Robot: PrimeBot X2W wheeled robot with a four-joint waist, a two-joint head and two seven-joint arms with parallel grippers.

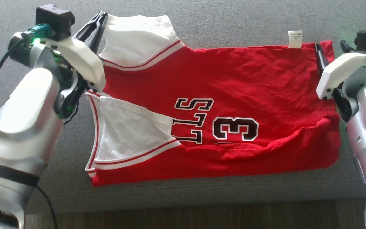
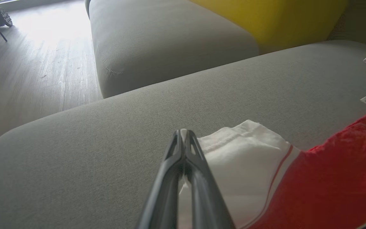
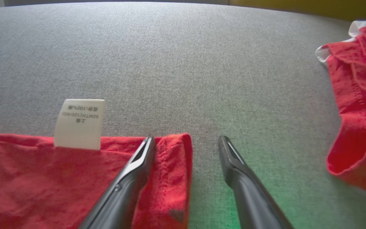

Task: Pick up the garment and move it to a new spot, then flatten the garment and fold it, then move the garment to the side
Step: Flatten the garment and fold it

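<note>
1 wide grey woven-fabric seat cushion [image 1: 233, 22] is carrying everything. Its near edge is running across the bottom of the head view, with a strip of brown wooden plank floor [image 1: 202, 213] showing below it. Another grey upholstered block [image 2: 170, 41] is sitting beyond the cushion in the left wrist view. A yellow upholstered panel [image 2: 272, 19] is rising behind that block, and sunlit floor is stretching away on that view's left.

The red basketball jersey with white sleeves and black-and-white lettering [image 1: 233, 79] is lying folded across the middle of the cushion, sleeves toward the robot's left and hem toward its right. Its near fold is lying close to the cushion's front edge without hanging over. Broad bare grey fabric is spreading beyond its far edge, where a small white care label [image 1: 295, 38] is sticking out near the right corner.

The left pincer [image 2: 184, 133] is closed, its 2 fingers pressing together at the outer edge of the far white sleeve. The sleeve's edge is caught between them. The right pincer [image 3: 186, 140] is standing wide open at the far right corner, with 1 finger lying on the red hem and the other over bare cushion just beside it.

Another crumpled red cloth with white trim [image 3: 357, 111] is lying well apart on the robot's right, with bare cushion between it and the jersey.
</note>
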